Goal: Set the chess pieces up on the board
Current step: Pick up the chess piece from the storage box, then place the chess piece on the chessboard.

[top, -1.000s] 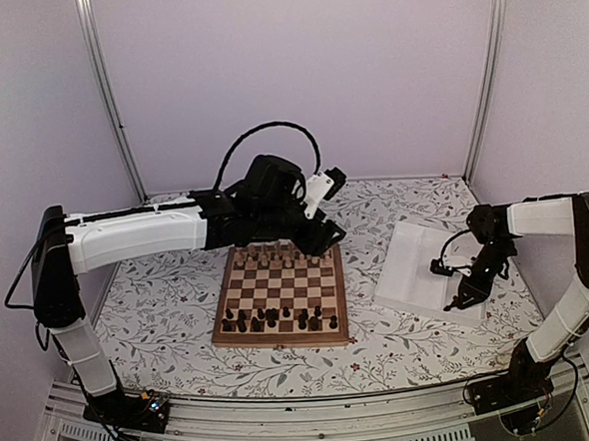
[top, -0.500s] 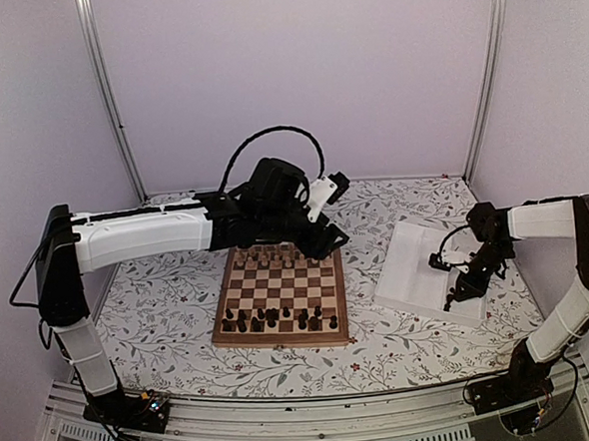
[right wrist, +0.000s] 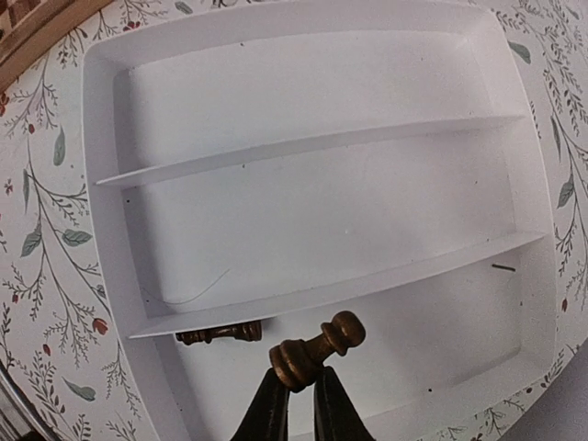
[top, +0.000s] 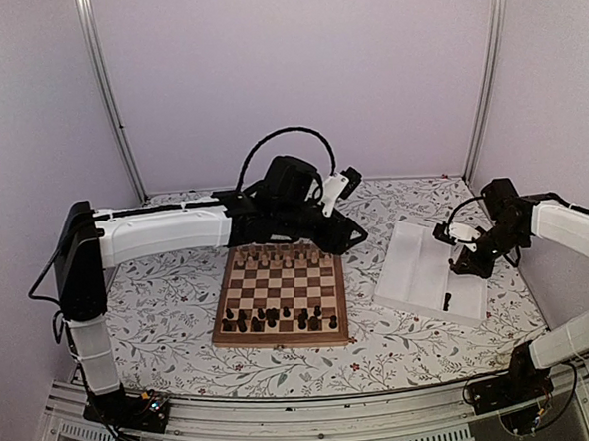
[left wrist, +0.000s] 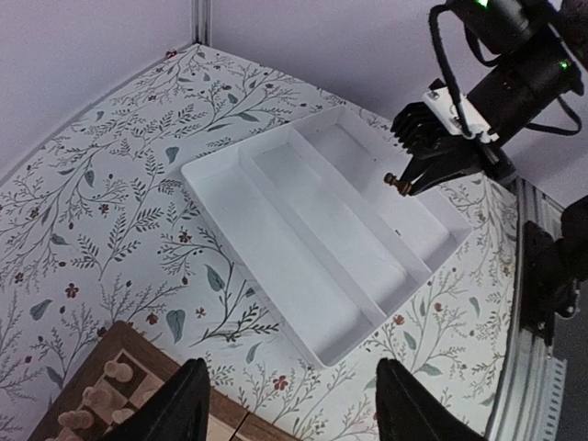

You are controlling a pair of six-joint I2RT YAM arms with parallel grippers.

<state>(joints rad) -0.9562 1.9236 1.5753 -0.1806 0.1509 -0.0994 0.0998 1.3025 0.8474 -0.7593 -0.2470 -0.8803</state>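
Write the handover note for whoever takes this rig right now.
Left gripper: open, empty, hovering off the board's far right corner, facing the tray.
Right gripper: shut on a dark pawn by its base, above the tray compartment nearest the right arm.
One more dark piece lies on its side in that compartment; the other two compartments are bare.
Done: dark pieces stand on the board's near rows and pale pieces on the far rows.
Left: place the held pawn, then the lying piece. Which squares are open is too small to tell.
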